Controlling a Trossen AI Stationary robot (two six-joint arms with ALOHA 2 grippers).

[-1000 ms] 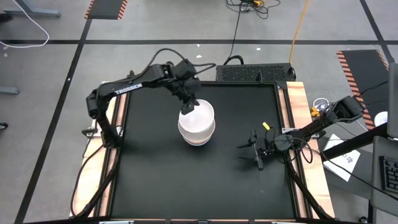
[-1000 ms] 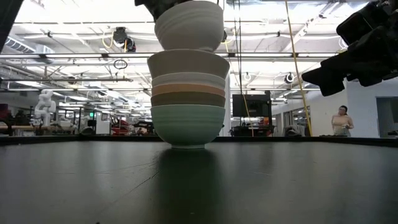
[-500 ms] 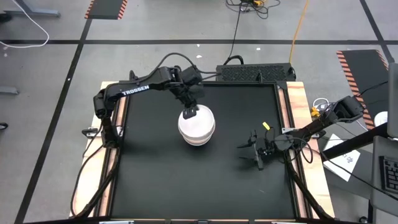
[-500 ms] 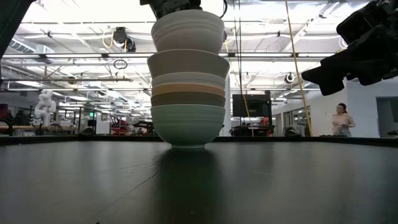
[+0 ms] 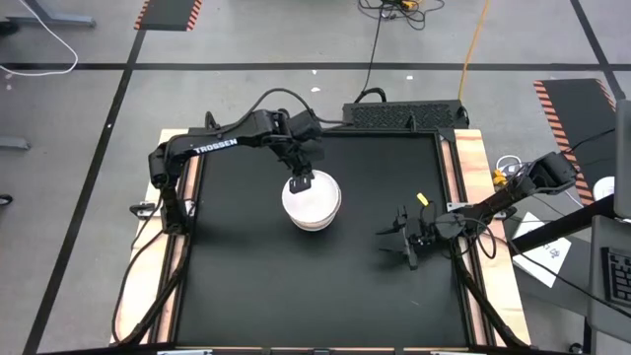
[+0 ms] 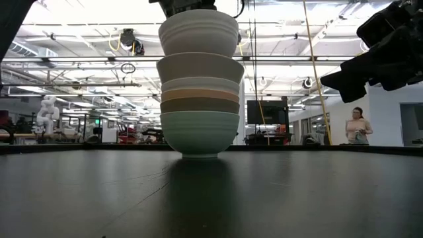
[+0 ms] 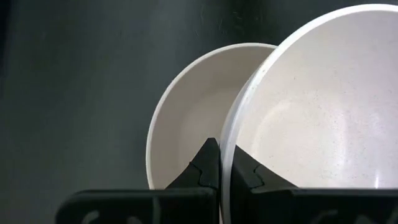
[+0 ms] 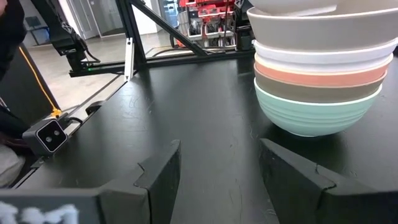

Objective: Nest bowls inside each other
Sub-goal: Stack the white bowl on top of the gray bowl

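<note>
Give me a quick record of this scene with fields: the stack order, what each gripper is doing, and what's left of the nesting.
stack: five nested bowls on the table
order from bottom: mint green bowl, olive-grey bowl, salmon-orange bowl, white bowl, beige-grey bowl
sixth bowl: second white bowl, held over the stack, offset from it in the left wrist view
left gripper: shut on the second white bowl's rim
right gripper: open, empty, waiting right of the stack
remaining: seat the last bowl
</note>
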